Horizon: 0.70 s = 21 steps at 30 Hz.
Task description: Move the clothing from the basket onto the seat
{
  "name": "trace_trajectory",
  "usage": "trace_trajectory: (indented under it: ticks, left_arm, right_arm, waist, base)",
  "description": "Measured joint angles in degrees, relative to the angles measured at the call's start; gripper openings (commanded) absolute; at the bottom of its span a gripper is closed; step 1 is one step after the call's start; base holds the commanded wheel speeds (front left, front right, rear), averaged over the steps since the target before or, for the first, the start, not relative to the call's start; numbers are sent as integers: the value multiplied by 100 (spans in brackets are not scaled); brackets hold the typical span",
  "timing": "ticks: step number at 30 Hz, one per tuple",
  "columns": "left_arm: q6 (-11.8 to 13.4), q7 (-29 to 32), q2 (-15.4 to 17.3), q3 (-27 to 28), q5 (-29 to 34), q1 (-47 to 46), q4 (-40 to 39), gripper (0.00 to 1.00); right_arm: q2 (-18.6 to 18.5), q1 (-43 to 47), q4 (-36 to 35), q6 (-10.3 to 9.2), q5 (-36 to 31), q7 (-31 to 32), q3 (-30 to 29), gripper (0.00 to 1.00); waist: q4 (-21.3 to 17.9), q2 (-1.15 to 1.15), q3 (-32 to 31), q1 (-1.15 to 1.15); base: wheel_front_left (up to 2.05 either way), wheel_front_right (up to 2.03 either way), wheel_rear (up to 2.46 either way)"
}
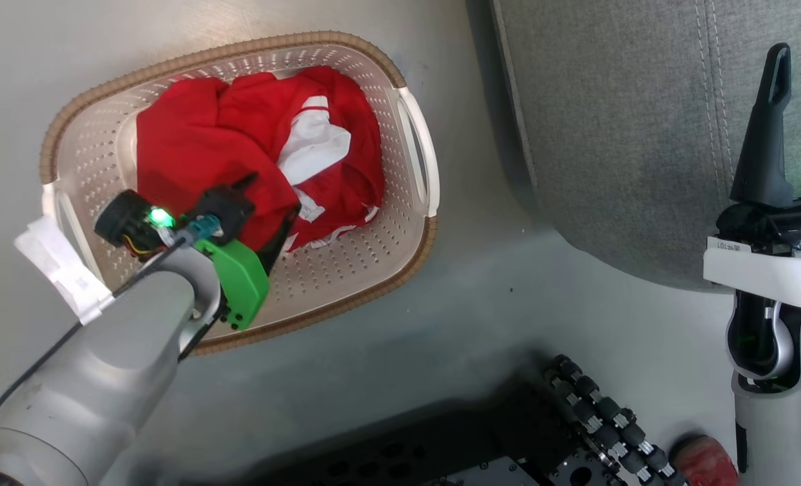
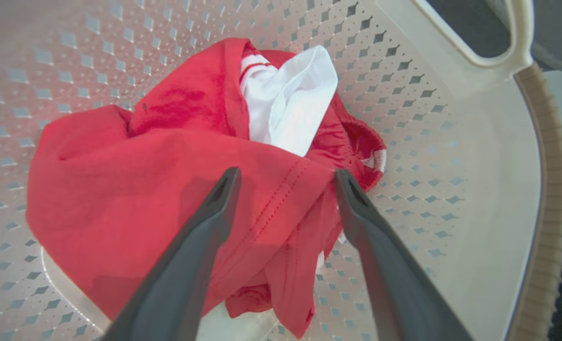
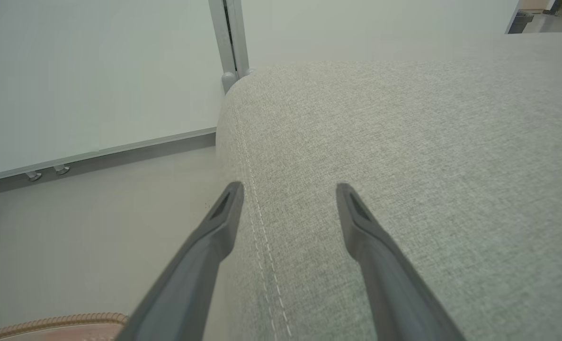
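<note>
Currently: L fingers (image 2: pixel 200 237) spread, clothing (image 2: pixel 120 189) dead ahead between tips, in basket (image 2: pixel 456 161); R fingers (image 3: pixel 200 246) spread over seat (image 3: pixel 427 166).

Clothing (image 1: pixel 225 155) heaped in basket (image 1: pixel 400 223), toward its far side. Basket on floor (image 1: pixel 440 324), left of seat (image 1: pixel 609 135). Left jaws over clothing's near edge; right jaws over seat.
</note>
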Motion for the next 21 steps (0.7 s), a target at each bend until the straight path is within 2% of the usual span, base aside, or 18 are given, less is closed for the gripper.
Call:
trace_trajectory:
  ticks: [13,14,15,16,21]
  left_arm:
    - [0,0,-57,186,232,-85,231,100]
    - [0,0,-60,180,261,-90,192,93]
    - [0,0,-64,181,289,-98,159,33]
    - [0,0,-59,180,341,-118,124,0]
    - [0,1,-15,197,444,-142,-52,0]
  right_arm:
    - [0,32,-48,0,33,0,-53,100]
    - [0,32,-48,0,33,0,-56,100]
    - [0,32,-48,0,33,0,-56,100]
    - [0,32,-48,0,33,0,-56,100]
    - [0,29,-42,0,10,0,-77,100]
  waist:
    - [-55,0,259,0]
    - [-49,0,268,0]
    - [-42,0,274,0]
    - [-35,0,281,0]
    - [2,0,268,0]
  base:
    - [0,0,0]
    - [0,0,0]
    - [0,0,0]
    - [0,0,0]
    - [0,0,0]
